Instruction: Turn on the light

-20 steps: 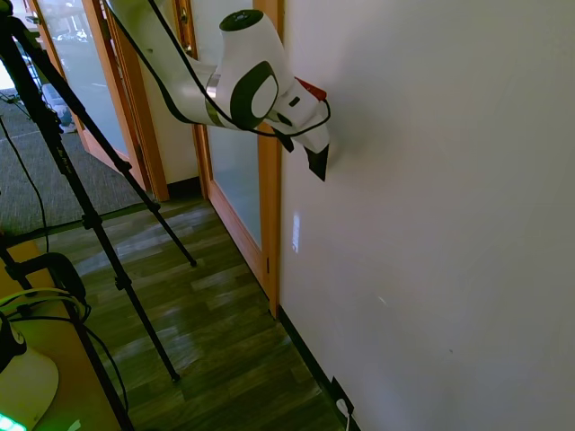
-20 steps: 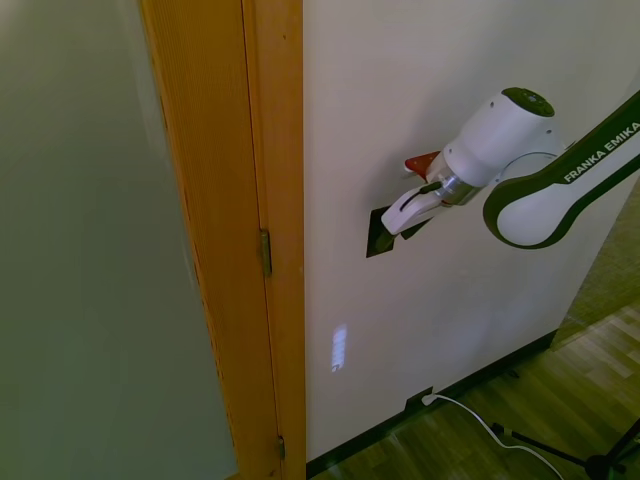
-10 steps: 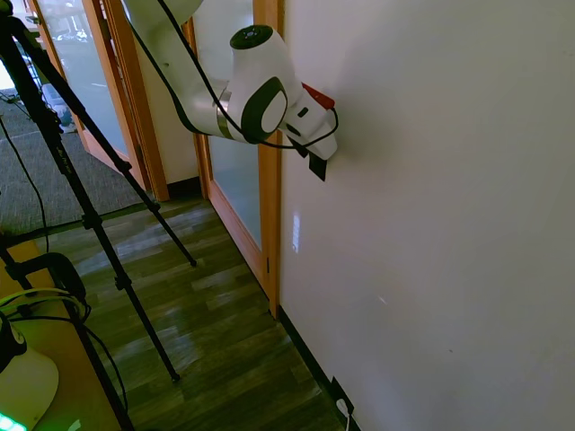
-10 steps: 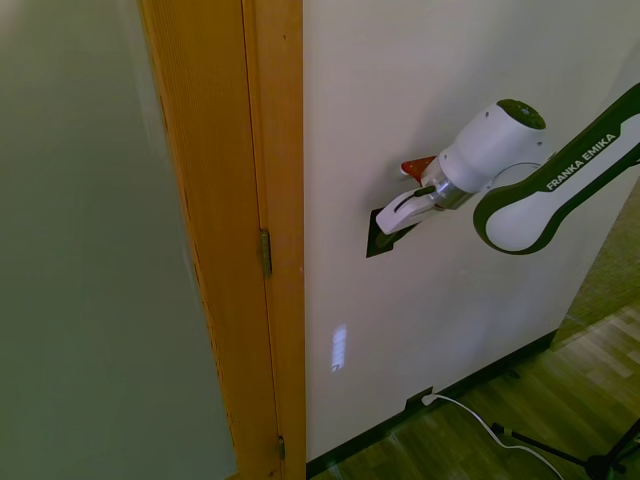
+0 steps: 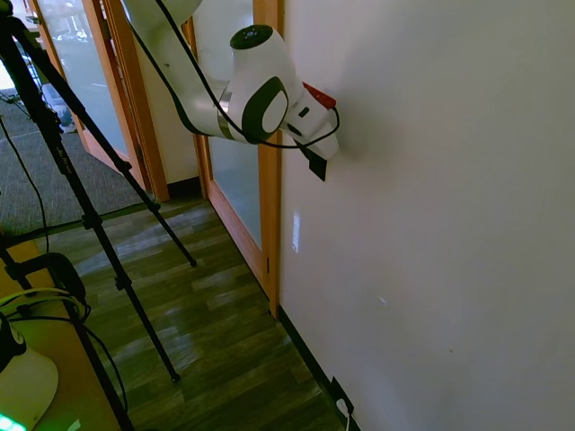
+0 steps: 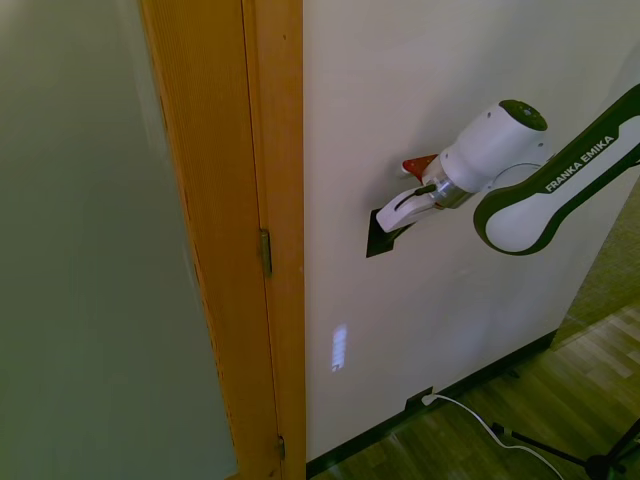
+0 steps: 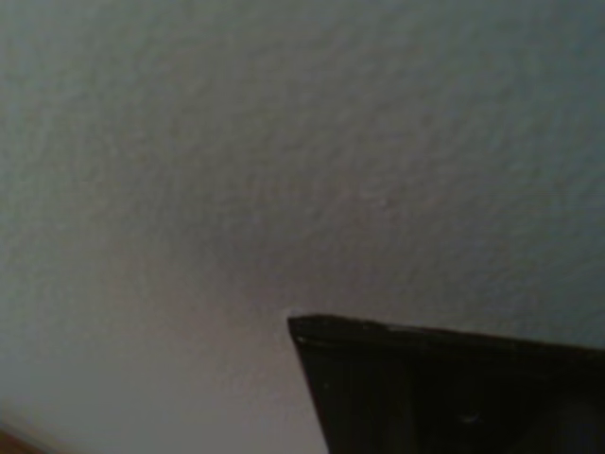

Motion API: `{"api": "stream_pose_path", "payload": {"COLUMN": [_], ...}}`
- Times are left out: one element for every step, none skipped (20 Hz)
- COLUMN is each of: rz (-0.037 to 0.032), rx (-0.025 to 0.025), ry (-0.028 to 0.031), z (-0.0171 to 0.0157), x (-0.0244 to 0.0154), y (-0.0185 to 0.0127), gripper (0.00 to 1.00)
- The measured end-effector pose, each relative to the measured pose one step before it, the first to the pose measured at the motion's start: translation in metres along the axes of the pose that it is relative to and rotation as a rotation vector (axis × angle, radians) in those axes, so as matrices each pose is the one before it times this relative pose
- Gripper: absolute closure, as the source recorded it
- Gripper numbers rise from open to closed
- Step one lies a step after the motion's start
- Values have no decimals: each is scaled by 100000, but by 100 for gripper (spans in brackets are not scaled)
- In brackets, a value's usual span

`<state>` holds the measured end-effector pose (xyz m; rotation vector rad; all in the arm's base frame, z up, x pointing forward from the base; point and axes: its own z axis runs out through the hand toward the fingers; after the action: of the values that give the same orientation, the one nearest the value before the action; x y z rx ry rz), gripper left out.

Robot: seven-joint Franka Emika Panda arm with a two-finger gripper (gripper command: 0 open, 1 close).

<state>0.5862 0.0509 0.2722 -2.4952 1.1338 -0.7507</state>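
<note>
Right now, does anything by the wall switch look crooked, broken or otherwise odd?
Nothing stands out. The black switch plate sits upright on the white wall beside the wooden door frame, with the gripper right at it. No damage shows in any view.

The white arm reaches in at about mid-height, with its last links bent in an elbow shape. The rounded wrist joint sits high, and from it the hand slopes down. The gripper (image 6: 385,212) (image 5: 316,164) is at the lowest end of the arm. Its fingers are too hidden to tell how they stand.
</note>
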Motion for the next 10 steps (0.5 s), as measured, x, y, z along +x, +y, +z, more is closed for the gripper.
{"api": "stream_pose_path", "payload": {"rz": [198, 226, 170, 98, 114, -14, -86, -318, -223, -81], "rx": [-89, 54, 181, 626, 739, 689, 527, 571, 563, 384], "ry": [445, 671, 737, 920, 978, 1134, 896, 840, 839, 791], "z": [-11, -15, -32, -73, -103, -124, -123, -138, -144, -134], "x": [-80, -91, -126, -173, -164, -120, -188, -156, -121, -75], "y": [-26, 31, 41, 65, 76, 128, 63, -7, 16, 15], "gripper": [100, 100, 100, 100, 100, 100, 100, 100, 100, 100]}}
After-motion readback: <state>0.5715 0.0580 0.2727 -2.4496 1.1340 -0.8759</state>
